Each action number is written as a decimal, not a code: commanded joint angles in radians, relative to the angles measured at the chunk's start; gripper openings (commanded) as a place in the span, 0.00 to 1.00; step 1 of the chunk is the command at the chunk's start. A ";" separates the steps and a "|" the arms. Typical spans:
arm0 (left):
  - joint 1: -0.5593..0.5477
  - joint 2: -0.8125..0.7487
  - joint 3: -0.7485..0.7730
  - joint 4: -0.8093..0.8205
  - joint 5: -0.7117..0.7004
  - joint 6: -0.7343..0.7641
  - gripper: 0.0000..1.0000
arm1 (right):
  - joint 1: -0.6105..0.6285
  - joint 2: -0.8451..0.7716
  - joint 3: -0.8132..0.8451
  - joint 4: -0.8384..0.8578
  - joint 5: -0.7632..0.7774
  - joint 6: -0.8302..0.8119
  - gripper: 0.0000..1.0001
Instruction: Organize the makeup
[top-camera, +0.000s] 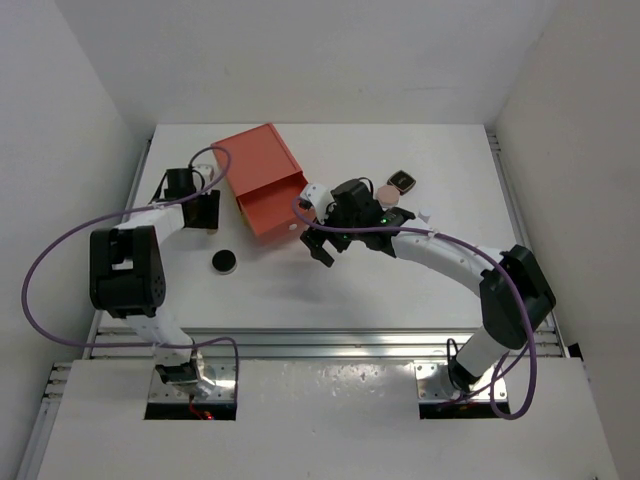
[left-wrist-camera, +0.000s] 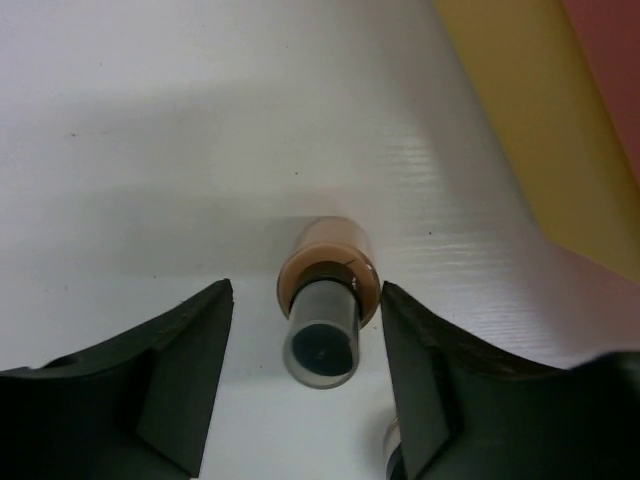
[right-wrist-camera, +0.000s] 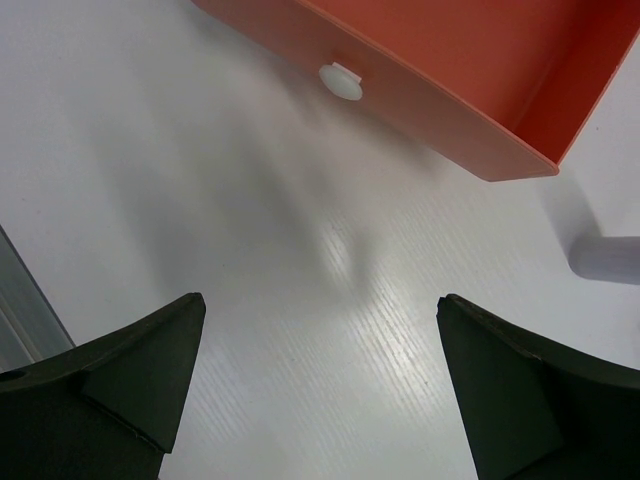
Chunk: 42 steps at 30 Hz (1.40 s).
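Straddling a glossy cylindrical tube (left-wrist-camera: 325, 320), left hand (left-wrist-camera: 305, 300) parted, right hand (right-wrist-camera: 322, 300) spread above ribbed white table (right-wrist-camera: 120, 150)

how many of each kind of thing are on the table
tubes: 2, a tan tube in the left wrist view, a pale tube at the right wrist view's edge
compacts: 2, the peach-pink compact, the black squarish compact
discs: 1, the black disc
drawer boxes: 1, the orange box
total: 6
not counted: a white speck too small to tell
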 joint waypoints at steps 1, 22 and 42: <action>-0.005 0.018 0.028 0.055 -0.017 0.005 0.63 | -0.002 0.001 0.013 0.017 0.014 -0.011 0.99; -0.005 -0.283 0.187 -0.242 0.361 0.466 0.15 | -0.007 0.007 0.027 0.023 0.095 0.001 0.99; -0.257 -0.186 0.255 -0.073 0.728 0.300 0.11 | -0.087 0.128 0.053 0.361 0.091 0.243 0.96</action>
